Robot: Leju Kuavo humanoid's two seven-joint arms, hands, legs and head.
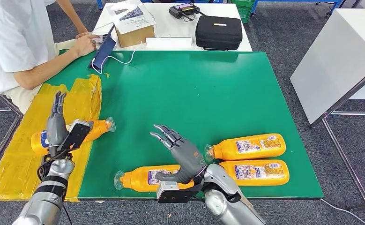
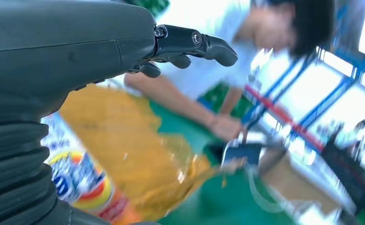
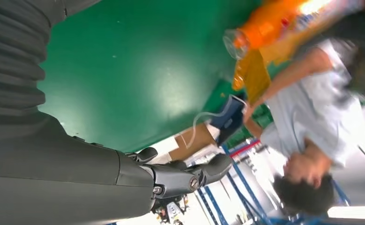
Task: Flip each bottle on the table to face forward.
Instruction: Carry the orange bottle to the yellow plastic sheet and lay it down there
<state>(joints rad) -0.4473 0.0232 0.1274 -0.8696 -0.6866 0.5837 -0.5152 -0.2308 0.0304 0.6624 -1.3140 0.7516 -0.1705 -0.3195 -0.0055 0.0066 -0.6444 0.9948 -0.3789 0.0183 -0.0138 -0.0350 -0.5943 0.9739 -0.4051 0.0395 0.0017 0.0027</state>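
Four orange bottles lie on their sides on the green table [image 1: 185,93]. One bottle [image 1: 98,129] rests on the yellow plastic sheet [image 1: 84,96] at the left, its body partly behind my left hand [image 1: 56,125]. That hand is held with fingers pointing forward and slightly up and holds nothing. Its wrist view has the hand [image 2: 77,51] above the bottle's label [image 2: 77,183]. A second bottle [image 1: 140,178] lies near the front edge, partly under my right hand [image 1: 182,152], which hovers with fingers spread. Two more bottles [image 1: 248,146] [image 1: 257,172] lie side by side at the front right, labels up.
A person [image 1: 11,42] sits at the back left with a forearm on the table beside a blue tablet [image 1: 103,51]. A white table behind carries a cardboard box [image 1: 133,28] and a black case [image 1: 218,32]. Another white table [image 1: 339,56] stands to the right.
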